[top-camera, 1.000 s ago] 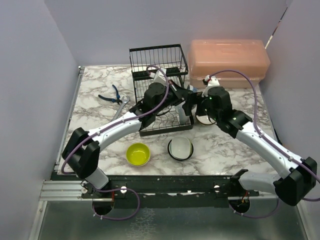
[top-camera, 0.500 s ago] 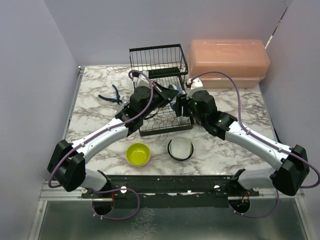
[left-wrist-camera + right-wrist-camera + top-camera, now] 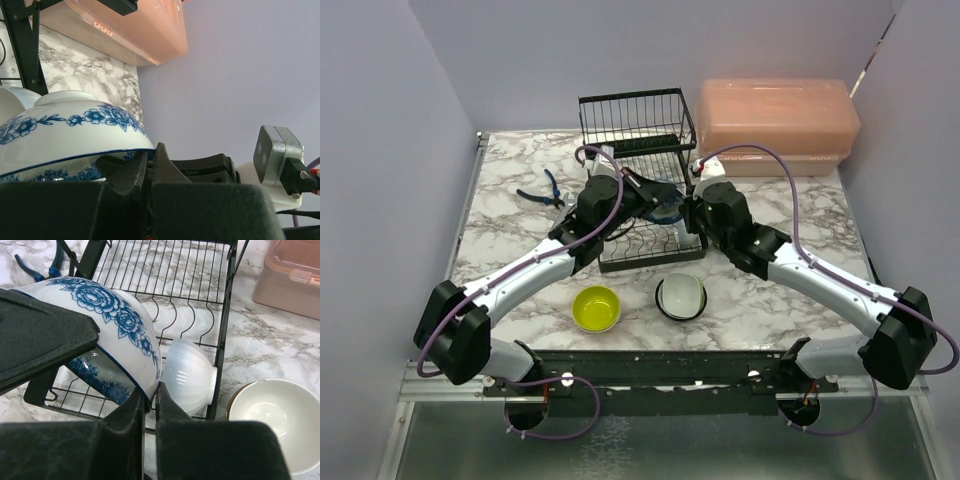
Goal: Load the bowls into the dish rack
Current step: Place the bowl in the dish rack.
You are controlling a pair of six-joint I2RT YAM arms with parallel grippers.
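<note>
Marble-patterned table (image 3: 495, 215), walled in pale grey, with two arms reaching in from its near edge. Pink lidded box (image 3: 775, 120) at the far right, not part of the job. Dish rack (image 3: 635, 125), black wire, at far centre; one white ribbed bowl (image 3: 190, 375) lies on its side in the lower slots. Blue-patterned bowl (image 3: 115, 315), tilted and raised over the lower tier, is pinched at its rim from two sides. Three bowls wait on the table: a cream one (image 3: 272, 422) just right of the rack, plus a dark-sided one (image 3: 680, 296) and a yellow-green one (image 3: 597, 308) in front of it. Blue-handled pliers (image 3: 548, 188) lie to the left. Left gripper (image 3: 151, 157) is closed tight on the blue bowl's rim, and so is the right gripper (image 3: 151, 395). This looks like a hand-over. One gripper should let go fully before the other moves, then the bowl goes on edge into a free slot, clear of the white bowl.
</note>
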